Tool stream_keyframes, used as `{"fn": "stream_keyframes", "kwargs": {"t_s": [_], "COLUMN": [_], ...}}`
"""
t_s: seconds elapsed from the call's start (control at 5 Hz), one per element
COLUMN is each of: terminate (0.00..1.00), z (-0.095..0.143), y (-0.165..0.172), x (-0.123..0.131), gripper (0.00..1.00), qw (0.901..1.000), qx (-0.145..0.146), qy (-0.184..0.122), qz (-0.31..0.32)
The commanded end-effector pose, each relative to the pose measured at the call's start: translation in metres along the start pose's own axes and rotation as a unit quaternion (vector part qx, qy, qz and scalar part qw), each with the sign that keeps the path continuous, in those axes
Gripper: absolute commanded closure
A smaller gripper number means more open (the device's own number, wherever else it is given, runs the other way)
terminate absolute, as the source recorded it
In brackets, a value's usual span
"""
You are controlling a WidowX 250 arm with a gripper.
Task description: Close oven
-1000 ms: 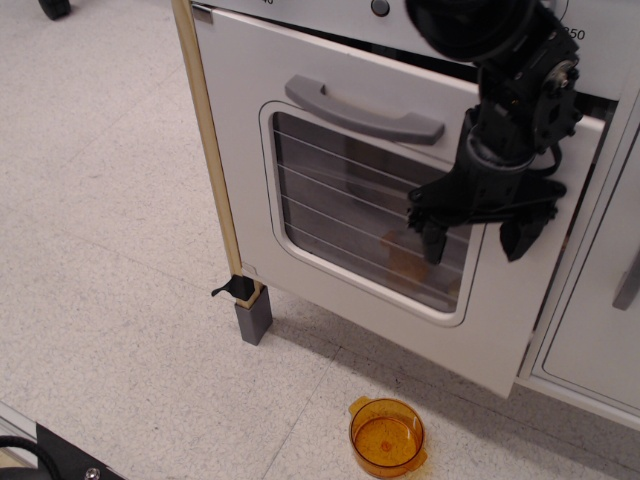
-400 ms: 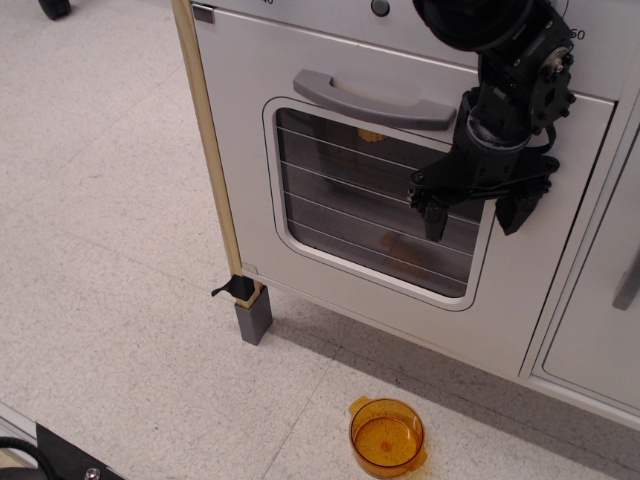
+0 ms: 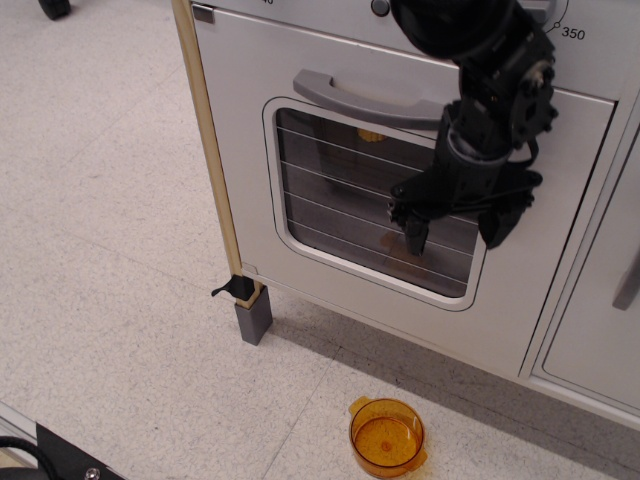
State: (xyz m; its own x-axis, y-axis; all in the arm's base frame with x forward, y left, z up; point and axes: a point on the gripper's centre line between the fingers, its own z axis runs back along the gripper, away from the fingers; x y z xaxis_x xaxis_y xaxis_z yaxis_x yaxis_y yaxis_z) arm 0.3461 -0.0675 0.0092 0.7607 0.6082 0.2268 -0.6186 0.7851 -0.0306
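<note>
The white toy oven [image 3: 300, 150] fills the upper middle of the view. Its door, with a grey bar handle [image 3: 360, 100] and a rounded striped window [image 3: 340, 200], lies flush with the front panel. Part of a dial shows above at the top right. My black gripper [image 3: 455, 232] hangs in front of the window's right side, fingers [image 3: 413, 235] pointing down and spread apart, holding nothing. I cannot tell whether it touches the door.
An orange translucent cup [image 3: 387, 437] stands on the speckled floor below the oven. A wooden post [image 3: 210, 150] with a grey foot [image 3: 253, 318] edges the oven's left side. A plain white cabinet door [image 3: 600, 330] with a grey handle is at the right.
The oven door has swung from ajar to flush with the front. My gripper followed it in, then shifted slightly left and down.
</note>
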Motion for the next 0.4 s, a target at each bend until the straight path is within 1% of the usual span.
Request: {"fn": "stream_keyframes", "kwargs": {"t_s": [0.0, 0.2], "terminate": [0.00, 1.00], "z": [0.0372, 0.0372], "y": [0.0092, 0.0092], "x": [0.0156, 0.0156], "gripper": [0.00, 0.00], "qw": [0.9996, 0.9996], "qx": [-0.018, -0.018], "qy": [-0.019, -0.019], "qz": [0.004, 0.004]}}
